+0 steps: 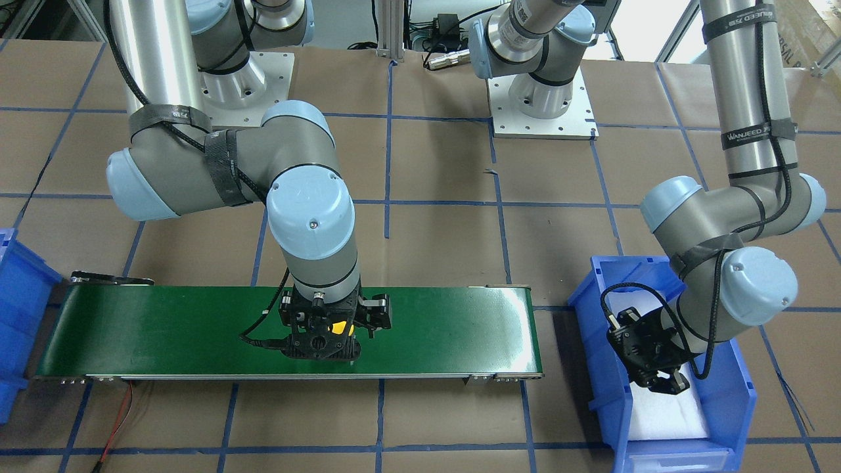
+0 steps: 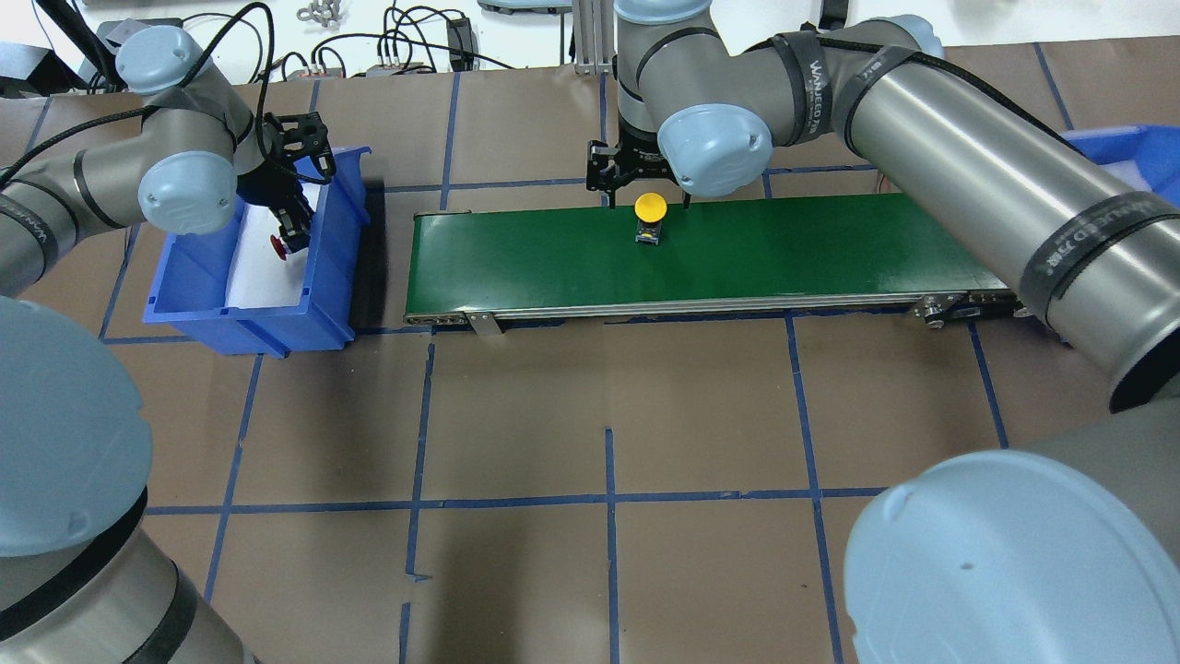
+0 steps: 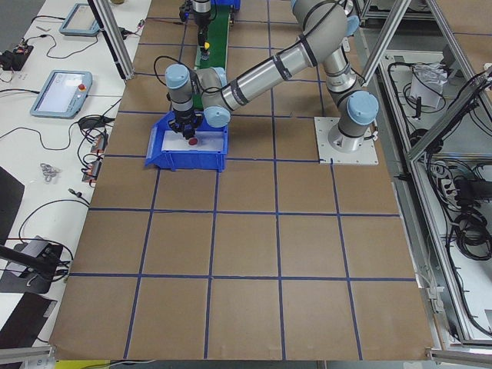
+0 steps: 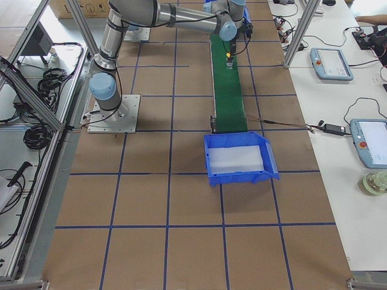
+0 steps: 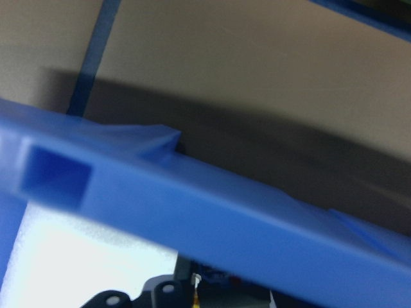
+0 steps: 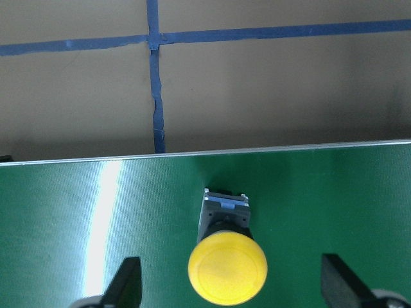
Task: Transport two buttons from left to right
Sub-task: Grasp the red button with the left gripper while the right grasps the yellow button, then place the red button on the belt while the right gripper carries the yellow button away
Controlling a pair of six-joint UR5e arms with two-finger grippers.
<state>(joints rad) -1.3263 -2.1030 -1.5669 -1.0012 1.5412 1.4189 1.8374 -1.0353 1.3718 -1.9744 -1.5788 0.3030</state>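
Observation:
The yellow-capped button (image 2: 649,208) stands on the green conveyor belt (image 2: 784,249), about mid-length near its far edge. My right gripper (image 2: 645,189) is open right above it. In the right wrist view its fingers (image 6: 125,285) straddle the yellow button (image 6: 227,268) without touching it. The red-capped button (image 2: 277,243) is inside the blue bin (image 2: 249,318) at the left. My left gripper (image 2: 293,224) is down in that bin and looks shut on the red button. The left wrist view shows mostly the bin's rim (image 5: 212,199).
A second blue bin (image 2: 1120,148) with a white foam liner sits beyond the belt's right end and shows up close in the exterior right view (image 4: 239,175). The table is brown paper with a blue tape grid. The arm bases stand behind the belt.

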